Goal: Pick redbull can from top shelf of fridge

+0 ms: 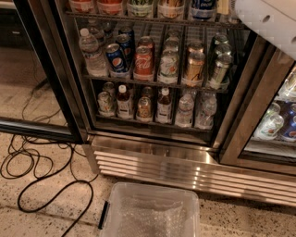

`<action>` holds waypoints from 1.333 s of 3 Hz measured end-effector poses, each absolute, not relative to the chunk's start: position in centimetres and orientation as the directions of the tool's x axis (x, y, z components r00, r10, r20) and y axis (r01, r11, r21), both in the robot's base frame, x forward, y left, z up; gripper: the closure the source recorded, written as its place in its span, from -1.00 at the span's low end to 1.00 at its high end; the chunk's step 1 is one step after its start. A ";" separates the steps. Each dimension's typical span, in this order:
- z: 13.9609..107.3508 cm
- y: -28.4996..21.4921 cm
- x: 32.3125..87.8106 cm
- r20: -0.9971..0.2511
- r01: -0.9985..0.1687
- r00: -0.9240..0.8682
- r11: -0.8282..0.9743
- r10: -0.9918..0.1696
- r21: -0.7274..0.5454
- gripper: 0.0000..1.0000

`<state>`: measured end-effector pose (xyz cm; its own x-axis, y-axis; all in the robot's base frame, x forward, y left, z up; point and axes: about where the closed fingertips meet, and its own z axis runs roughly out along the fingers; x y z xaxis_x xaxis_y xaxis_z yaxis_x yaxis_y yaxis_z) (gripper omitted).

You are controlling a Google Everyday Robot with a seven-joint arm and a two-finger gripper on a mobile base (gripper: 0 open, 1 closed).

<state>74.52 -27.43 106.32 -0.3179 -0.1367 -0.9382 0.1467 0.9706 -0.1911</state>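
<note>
Gripper lies out of view past the white arm (270, 21), upper right, jaws' state cannot be told; approach to the redbull can (202, 7) on the top shelf (138, 19) should run level, clear of neighbouring drinks (170, 7).

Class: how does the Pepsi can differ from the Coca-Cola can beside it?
The Pepsi can is blue, the Coca-Cola can red. The Pepsi can stands left of the Coca-Cola can, next to a water bottle. Both sit front-row on one wire rack. The gripper is out of view.
</note>
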 end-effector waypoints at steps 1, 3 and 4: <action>106.1 -27.7 74.8 -0.937 0.157 -0.323 0.969 -0.132 -0.190 -0.44; 106.1 -27.9 75.0 -0.939 0.178 -0.323 0.966 -0.121 -0.186 -0.06; 106.1 -28.5 75.0 -0.942 0.199 -0.318 0.964 -0.105 -0.174 0.40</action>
<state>75.01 -28.47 106.14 -0.3179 -0.1046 -0.9423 0.1987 0.9645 -0.1741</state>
